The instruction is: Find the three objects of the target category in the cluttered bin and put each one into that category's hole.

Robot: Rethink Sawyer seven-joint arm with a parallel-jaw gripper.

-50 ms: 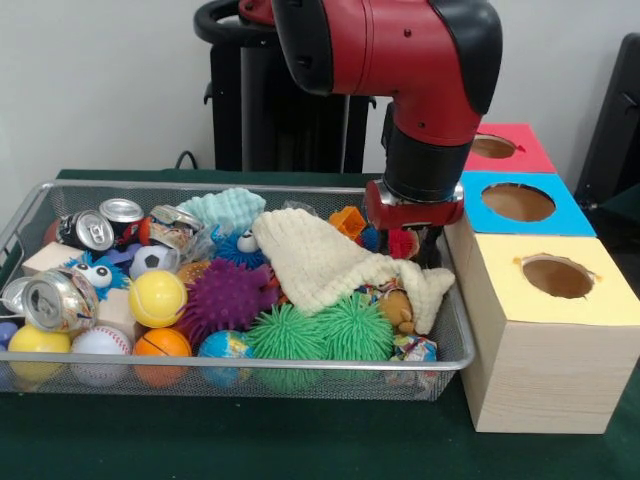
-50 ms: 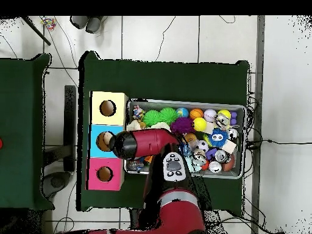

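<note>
Looking into the wire bin (image 1: 455, 345), we see it crammed with toys and cans: a purple spiky ball (image 1: 228, 295), two green spiky balls (image 1: 322, 330), a yellow ball (image 1: 157, 298), a small basketball (image 1: 161, 345), a baseball (image 1: 100, 343), a globe ball (image 1: 225, 347), a crushed can (image 1: 58, 300) and a cream knitted cloth (image 1: 325, 265) draped over the middle. We cannot tell from the pile which three things belong to the target category.

Our gripper (image 1: 412, 232) hangs low over the bin's end nearest the boxes, with something red just under its wrist; the jaws, small and dark among the clutter, stand nearly wide open.

Just beside that end stand three boxes in a row on the green desk (image 1: 250, 440): the yellow box (image 1: 560, 345), the blue box (image 1: 520, 203) and the red box (image 1: 500, 148), each with a round hole on top.
</note>
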